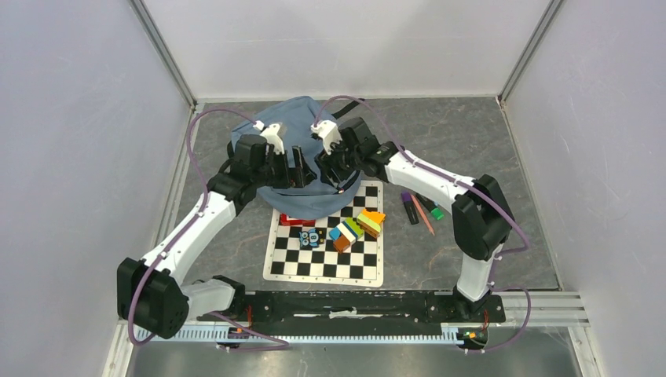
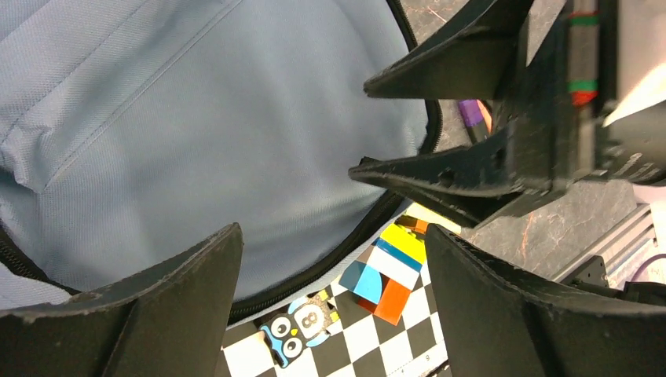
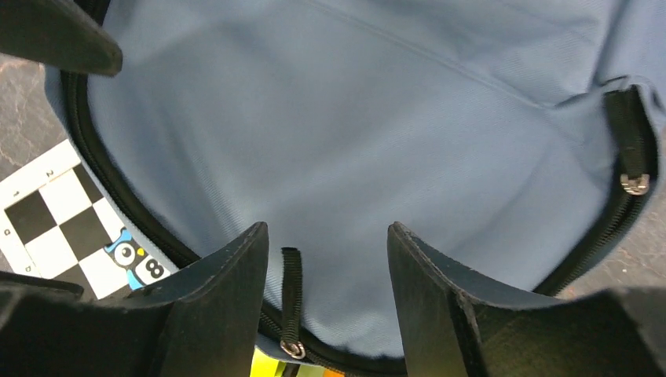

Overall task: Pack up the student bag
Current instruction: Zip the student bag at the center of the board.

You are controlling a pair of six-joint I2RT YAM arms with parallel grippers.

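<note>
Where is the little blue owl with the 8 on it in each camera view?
Top external: the owl lies on the chessboard, just below the student bag in the picture.
Left wrist: the owl is at the bottom edge, left of centre.
Right wrist: the owl is at lower left.
Shared landmark: the chessboard squares under the owl, right beside the bag's dark-trimmed edge.

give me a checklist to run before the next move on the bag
1. Left gripper open and empty: ok.
2. Right gripper open, zipper pull loose, not gripped: ok.
3. Student bag opening unzipped: cannot tell.
4. Blocks and pens packed: not ok, lying outside the bag.
5. Room between the two grippers: not ok, very close.
</note>
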